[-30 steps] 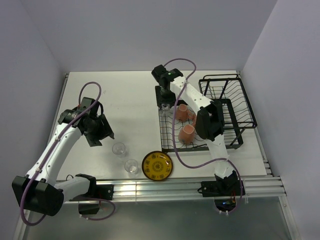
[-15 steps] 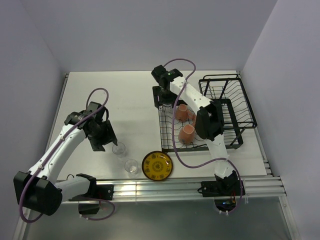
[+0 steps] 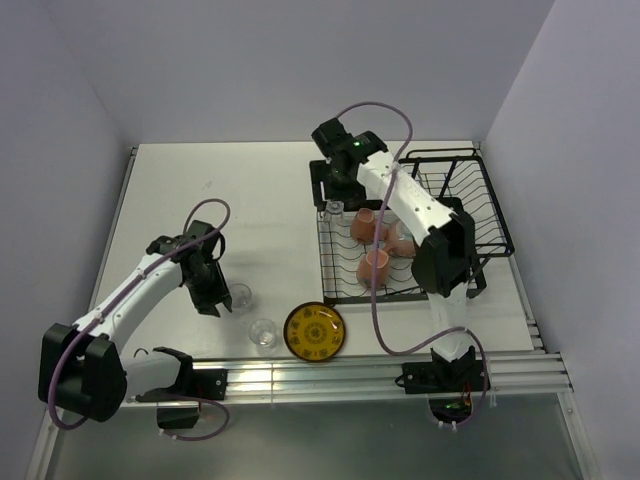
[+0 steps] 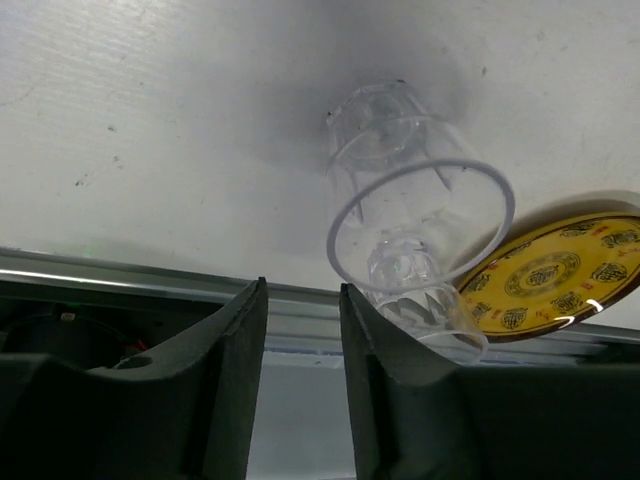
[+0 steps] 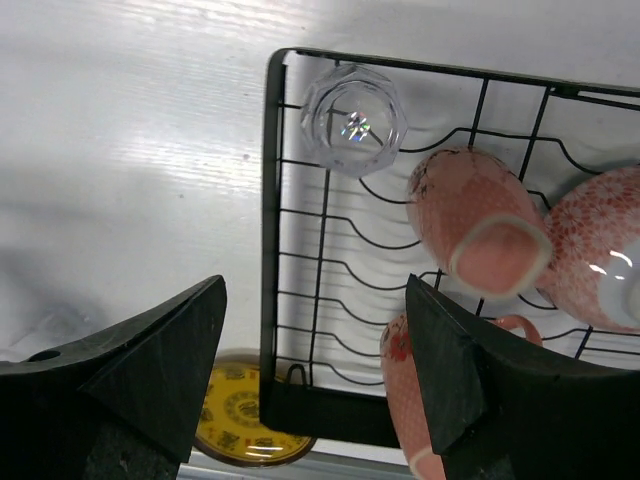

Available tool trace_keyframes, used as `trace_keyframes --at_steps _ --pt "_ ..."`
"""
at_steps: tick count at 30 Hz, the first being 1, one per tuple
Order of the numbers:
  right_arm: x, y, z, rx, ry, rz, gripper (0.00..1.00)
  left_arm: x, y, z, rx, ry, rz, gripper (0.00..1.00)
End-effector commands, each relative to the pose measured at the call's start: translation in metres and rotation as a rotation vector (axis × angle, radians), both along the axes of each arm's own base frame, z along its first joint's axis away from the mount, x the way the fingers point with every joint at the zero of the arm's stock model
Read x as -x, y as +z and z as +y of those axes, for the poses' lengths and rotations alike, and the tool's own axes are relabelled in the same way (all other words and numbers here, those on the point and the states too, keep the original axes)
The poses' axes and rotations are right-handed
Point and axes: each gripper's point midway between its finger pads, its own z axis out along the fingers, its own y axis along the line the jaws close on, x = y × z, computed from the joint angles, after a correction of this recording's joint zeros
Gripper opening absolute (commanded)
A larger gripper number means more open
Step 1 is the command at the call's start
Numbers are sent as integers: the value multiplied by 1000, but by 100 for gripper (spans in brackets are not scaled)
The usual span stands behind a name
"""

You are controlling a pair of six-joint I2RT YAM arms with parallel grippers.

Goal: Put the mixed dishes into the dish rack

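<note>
Black fingers of the left gripper (image 4: 302, 300) are standing partly apart at the bottom of the left wrist view. They are holding nothing; only the metal rail (image 4: 150, 275) is showing through the gap. A clear glass (image 4: 408, 190) is standing upright on the white table (image 4: 150, 100), just above and to the right of the right-hand finger in that frame, so it is beside the jaws and not between them. A second glass (image 4: 432, 305) is showing behind it, and the yellow plate (image 4: 560, 275) is lying at the right edge of the frame, near both.

The right gripper (image 5: 315, 290) is hanging wide open and empty over the dish rack (image 5: 268, 200). A third glass (image 5: 353, 118) is sitting in the upper left corner of the low tray, with a pink mug (image 5: 478, 228) lying mouth down just to its lower right.

I am judging the danger to be on the left side. If the jaws shut from this position, one finger could push the glass wall from outside. The light glass could then tip, or slide into the second glass or the plate. Smooth glass could also slip out of a shallow grip.
</note>
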Motion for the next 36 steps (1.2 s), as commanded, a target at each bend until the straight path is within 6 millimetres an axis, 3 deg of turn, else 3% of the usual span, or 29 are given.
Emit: trace_keyframes --at_steps 1,2,3,6,11,16,20,23,24,26,30,36 --pt "8 62 4 -88 11 -139 79 -17 -12 -3 -4 -33 -43 38" --pt "11 68 3 -93 13 -144 79 -20 -13 -5 -4 -38 -46 34" --pt "12 77 3 -105 16 -162 79 -22 -15 -5 -9 -42 -36 23" --pt "19 100 2 -138 22 -188 79 -32 -11 -7 -14 -55 -54 15" --pt "28 128 -1 -175 29 -230 79 -44 1 -6 -40 -71 -71 11" --pt "33 127 -7 -163 31 -233 79 -31 8 -3 -28 -58 -62 11" --pt "36 125 -8 -167 39 -231 79 -25 23 -2 -15 -50 -97 19" --pt "36 125 -8 -166 44 -231 78 -30 40 -4 6 -39 -158 34" --pt "36 126 -8 -167 47 -232 78 -32 42 -3 3 -35 -165 46" --pt "37 125 -6 -178 51 -227 78 -36 44 -6 8 -35 -170 50" --pt "40 126 -7 -180 54 -227 78 -42 31 -11 18 -32 -144 59" --pt "45 133 -12 -184 56 -243 78 -48 2 -11 -8 -43 -101 60"
